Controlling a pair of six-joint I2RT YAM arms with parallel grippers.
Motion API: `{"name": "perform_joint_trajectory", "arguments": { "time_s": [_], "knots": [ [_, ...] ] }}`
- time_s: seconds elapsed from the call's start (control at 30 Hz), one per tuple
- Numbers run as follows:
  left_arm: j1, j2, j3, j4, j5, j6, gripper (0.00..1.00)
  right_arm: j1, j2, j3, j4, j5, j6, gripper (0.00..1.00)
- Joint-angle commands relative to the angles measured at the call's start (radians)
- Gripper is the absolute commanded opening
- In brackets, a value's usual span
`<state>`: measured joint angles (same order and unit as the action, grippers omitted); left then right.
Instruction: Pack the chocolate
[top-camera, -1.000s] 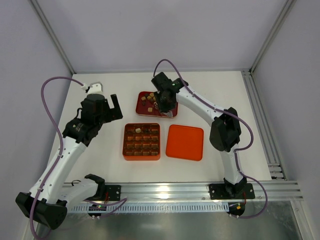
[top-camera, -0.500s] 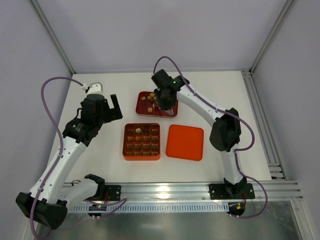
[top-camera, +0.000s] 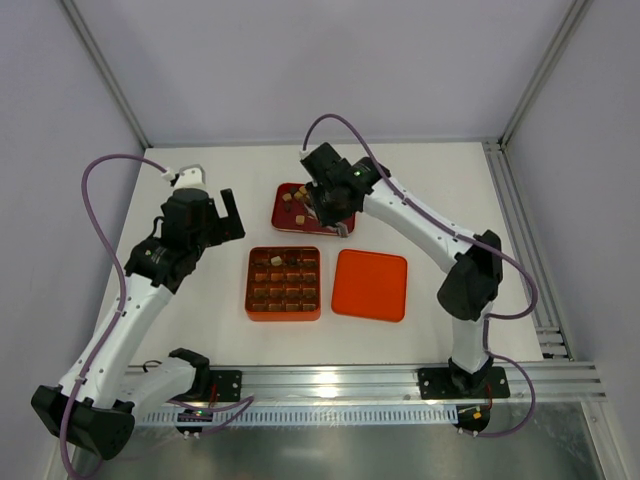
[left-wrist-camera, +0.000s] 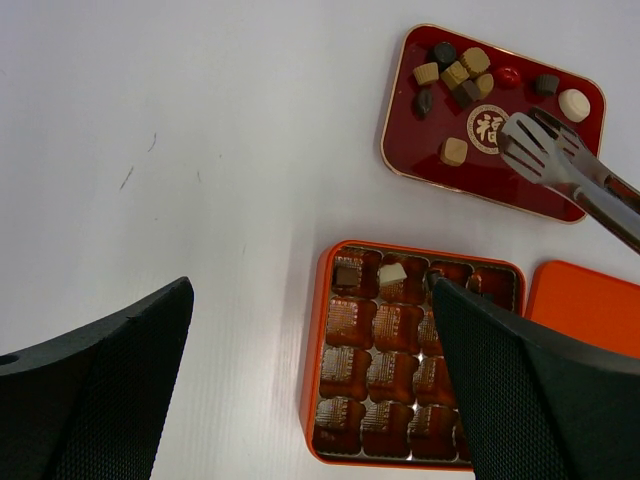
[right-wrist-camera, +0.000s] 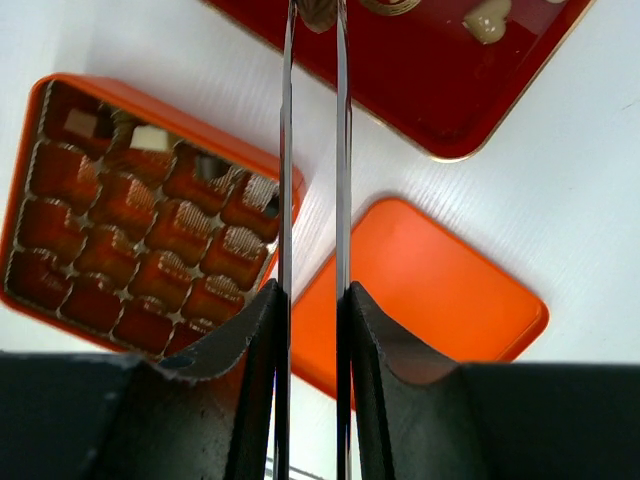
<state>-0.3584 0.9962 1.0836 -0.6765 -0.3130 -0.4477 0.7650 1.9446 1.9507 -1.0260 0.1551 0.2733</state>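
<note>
The right gripper is pinched narrow on a pair of metal tongs. Their tips hang over the dark red tray with a brown lump between them, though I cannot tell if it is clamped. The left gripper gapes wide above the surface, holding nothing. There is one tray, one orange box and one lid. The chocolate is small tan, dark and cream lumps: roughly ten on the tray, two or three in the box's top row.
</note>
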Motion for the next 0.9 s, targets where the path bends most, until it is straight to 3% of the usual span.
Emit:
{"name": "perform_joint_trajectory", "arguments": {
  "time_s": [0.0,0.2,0.47,0.87],
  "knots": [
    [0.009,-0.019,-0.002,0.045,0.003,-0.003,1.0,0.071,-0.117,-0.045,0.018,0.017,0.023,0.27],
    [0.012,-0.016,-0.001,0.048,0.005,-0.006,1.0,0.181,-0.196,-0.13,0.043,0.012,0.086,0.27],
    [0.015,-0.018,-0.002,0.049,0.008,-0.009,1.0,0.332,-0.164,-0.13,0.052,0.008,0.13,0.27],
    [0.016,-0.022,-0.008,0.049,0.008,-0.008,1.0,0.393,-0.09,-0.11,0.057,0.001,0.144,0.27]
  ]
}}
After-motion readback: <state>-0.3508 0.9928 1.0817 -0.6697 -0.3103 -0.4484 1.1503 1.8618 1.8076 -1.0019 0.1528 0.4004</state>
